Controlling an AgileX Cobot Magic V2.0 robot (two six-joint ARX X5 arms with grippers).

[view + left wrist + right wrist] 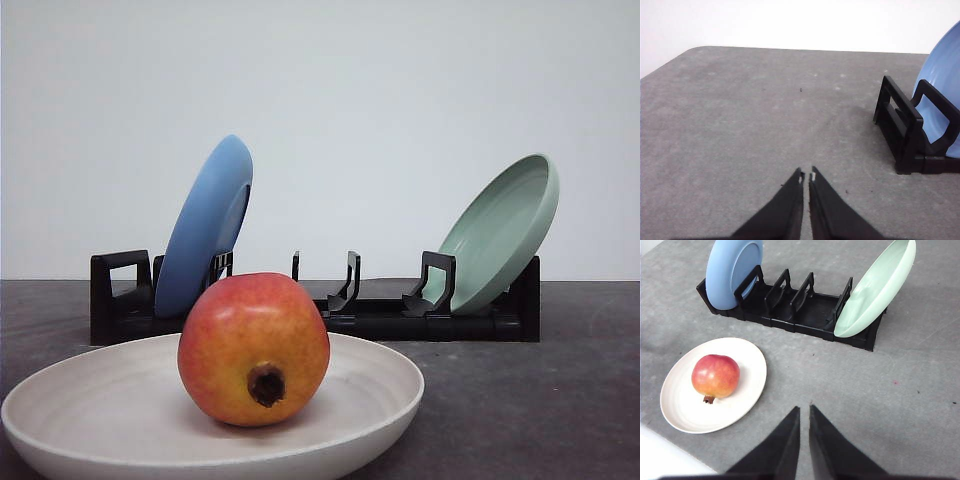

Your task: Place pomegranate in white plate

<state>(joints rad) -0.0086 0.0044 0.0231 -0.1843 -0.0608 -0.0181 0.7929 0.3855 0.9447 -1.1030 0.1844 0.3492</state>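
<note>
The pomegranate (254, 348), red shading to orange-yellow with its dark calyx facing the camera, rests in the white plate (90, 400) at the table's front. The right wrist view shows the pomegranate (715, 376) lying in the white plate (747, 357), well apart from my right gripper (804, 409), whose black fingers are shut with nothing between them. My left gripper (806, 172) is shut and empty over bare grey table, off to the side of the rack.
A black dish rack (370, 310) stands behind the plate, holding a blue plate (205, 225) at its left end and a pale green plate (500, 230) at its right end. Grey tabletop (920, 390) spreads to the right of the white plate.
</note>
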